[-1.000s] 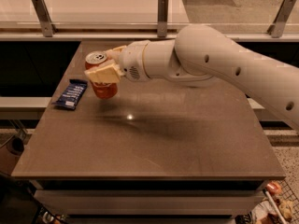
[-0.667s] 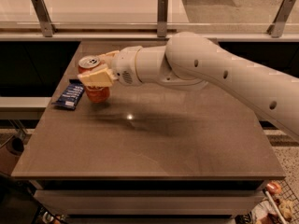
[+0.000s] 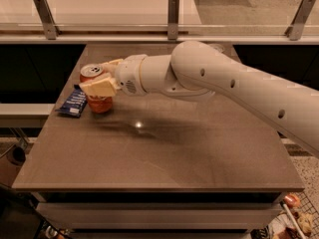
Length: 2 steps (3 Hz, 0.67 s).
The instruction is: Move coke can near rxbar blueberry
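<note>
The coke can (image 3: 98,104), orange-red with a silver top, stands upright at the table's left side. My gripper (image 3: 102,78) reaches in from the right and is starting to open around the coke can, with one cream finger (image 3: 99,87) across its front and the other behind it. The can's bottom looks to be at the table surface. The rxbar blueberry (image 3: 73,102), a flat dark blue bar with white lettering, lies right next to the can on its left, near the table's left edge.
The brown table (image 3: 164,153) ends close to the bar on the left. A glass railing with metal posts (image 3: 173,15) runs behind the table. My white arm (image 3: 239,91) spans the table's right half.
My gripper has carried the coke can to the left and down, from beside the bar's right end to close against the bar.
</note>
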Each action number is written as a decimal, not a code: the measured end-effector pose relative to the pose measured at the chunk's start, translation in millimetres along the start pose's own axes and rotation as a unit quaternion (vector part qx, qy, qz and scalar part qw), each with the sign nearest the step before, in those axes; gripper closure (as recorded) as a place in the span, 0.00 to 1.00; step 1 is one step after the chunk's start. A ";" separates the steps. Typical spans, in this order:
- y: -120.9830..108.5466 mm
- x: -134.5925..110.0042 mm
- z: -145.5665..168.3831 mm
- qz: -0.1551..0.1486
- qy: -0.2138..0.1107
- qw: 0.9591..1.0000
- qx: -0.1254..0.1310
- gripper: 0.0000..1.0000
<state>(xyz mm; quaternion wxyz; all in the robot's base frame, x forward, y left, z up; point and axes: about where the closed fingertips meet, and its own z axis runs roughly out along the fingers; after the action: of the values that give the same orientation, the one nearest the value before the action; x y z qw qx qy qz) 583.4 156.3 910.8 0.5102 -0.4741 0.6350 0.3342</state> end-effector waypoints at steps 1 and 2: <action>1.9 -1.1 1.6 -0.001 0.000 1.000 -0.002 0.59; 3.7 -2.2 2.9 -0.002 0.000 1.000 -0.004 0.36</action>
<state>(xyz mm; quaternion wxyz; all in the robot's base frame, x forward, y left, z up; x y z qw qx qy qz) 580.9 160.7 912.0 0.5094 -0.4770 0.6327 0.3356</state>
